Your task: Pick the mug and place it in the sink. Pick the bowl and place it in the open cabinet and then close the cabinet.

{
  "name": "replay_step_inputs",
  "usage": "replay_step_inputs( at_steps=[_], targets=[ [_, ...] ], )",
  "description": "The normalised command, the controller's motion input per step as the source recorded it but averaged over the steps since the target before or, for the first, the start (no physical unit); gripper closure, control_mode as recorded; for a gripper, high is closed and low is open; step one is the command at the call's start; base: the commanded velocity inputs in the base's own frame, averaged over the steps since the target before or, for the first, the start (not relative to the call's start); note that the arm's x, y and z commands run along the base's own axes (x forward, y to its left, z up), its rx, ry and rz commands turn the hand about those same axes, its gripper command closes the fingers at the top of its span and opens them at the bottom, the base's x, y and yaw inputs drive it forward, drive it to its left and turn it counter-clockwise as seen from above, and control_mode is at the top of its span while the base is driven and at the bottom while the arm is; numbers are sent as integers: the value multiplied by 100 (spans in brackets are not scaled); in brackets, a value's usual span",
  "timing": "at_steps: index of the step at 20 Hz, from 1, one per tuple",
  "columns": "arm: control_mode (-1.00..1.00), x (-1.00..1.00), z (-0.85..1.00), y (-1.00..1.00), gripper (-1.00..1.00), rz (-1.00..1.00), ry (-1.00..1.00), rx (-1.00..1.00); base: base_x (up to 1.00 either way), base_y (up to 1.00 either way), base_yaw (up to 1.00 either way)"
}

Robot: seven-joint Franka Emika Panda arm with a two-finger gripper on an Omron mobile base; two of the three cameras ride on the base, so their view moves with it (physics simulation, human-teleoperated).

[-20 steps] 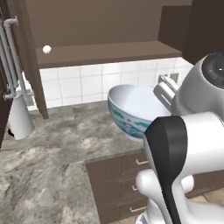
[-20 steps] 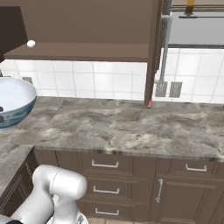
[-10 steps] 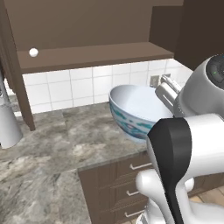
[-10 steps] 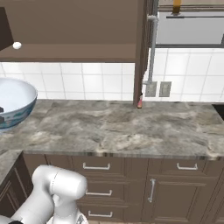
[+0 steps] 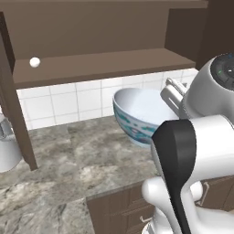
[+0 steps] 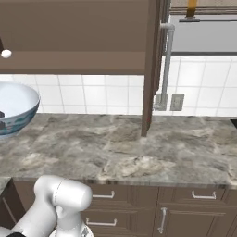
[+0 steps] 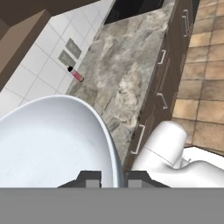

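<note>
Bowl [image 5: 137,116]: right side hidden behind the arm in the left base view; cut by the left edge in the right base view; lower part cut off in the hand view.
Gripper [image 7: 113,178]: only the fingertips show; hand hidden behind the arm in the left base view.
Bottle [image 7: 75,74]: too small to make out detail.
Cooktop [image 7: 135,8]: cut by the top edge.

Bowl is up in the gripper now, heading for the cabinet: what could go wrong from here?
1. The gripper pinches only the rim of the bowl, with one finger inside; a wide bowl held this way could tilt or slip.
2. The bowl is below the cabinet shelf; lifting too little could knock it against the shelf's front edge.
</note>
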Motion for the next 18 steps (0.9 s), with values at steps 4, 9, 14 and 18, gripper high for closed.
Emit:
replay_step_inputs(
  at_steps=[4, 9, 14, 18],
  targets=[
    [100, 0, 0, 0, 100, 0, 0, 0, 18, -1, 2],
    [100, 0, 0, 0, 100, 0, 0, 0, 6, -15, 15],
    [100, 0, 0, 0, 100, 0, 0, 0, 2, -23, 21],
    [100, 0, 0, 0, 100, 0, 0, 0, 9, -41, 19]
  ],
)
